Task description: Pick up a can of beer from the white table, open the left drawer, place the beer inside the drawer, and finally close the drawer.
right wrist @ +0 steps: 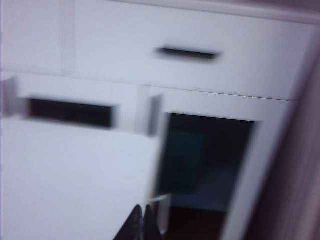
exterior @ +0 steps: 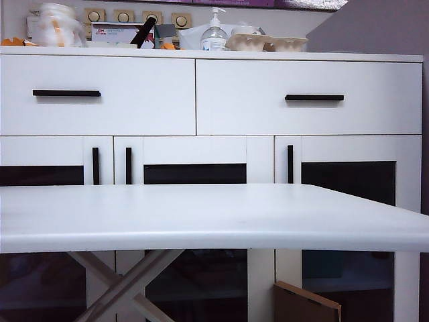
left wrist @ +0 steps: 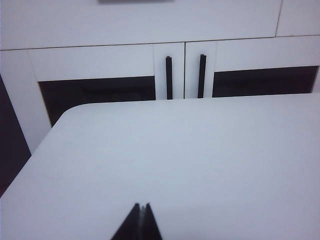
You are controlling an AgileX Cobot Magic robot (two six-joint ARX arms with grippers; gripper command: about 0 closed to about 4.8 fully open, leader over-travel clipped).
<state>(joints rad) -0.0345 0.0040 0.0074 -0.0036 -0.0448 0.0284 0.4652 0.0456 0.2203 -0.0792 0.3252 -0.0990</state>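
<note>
Only hand tips visible: left hand (left wrist: 143,212) together over white table (left wrist: 200,150); right hand (right wrist: 142,212) together, view blurred

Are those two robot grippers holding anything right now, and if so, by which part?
Nothing is held. The left gripper is shut and empty above the smooth white tabletop; the right gripper is shut and empty too, near the table's edge. No can shows.

The white table (exterior: 201,218) stands on pale crossed legs (exterior: 127,282) before a white cabinet (exterior: 221,144) with black handles and dark glass panels. The left drawer (exterior: 100,94) is plain white with a black bar handle (exterior: 66,93). On the far cabinet top, a clear pump bottle (exterior: 214,33) has a white pump; a brown board (exterior: 305,305) leans at lower right.
</note>
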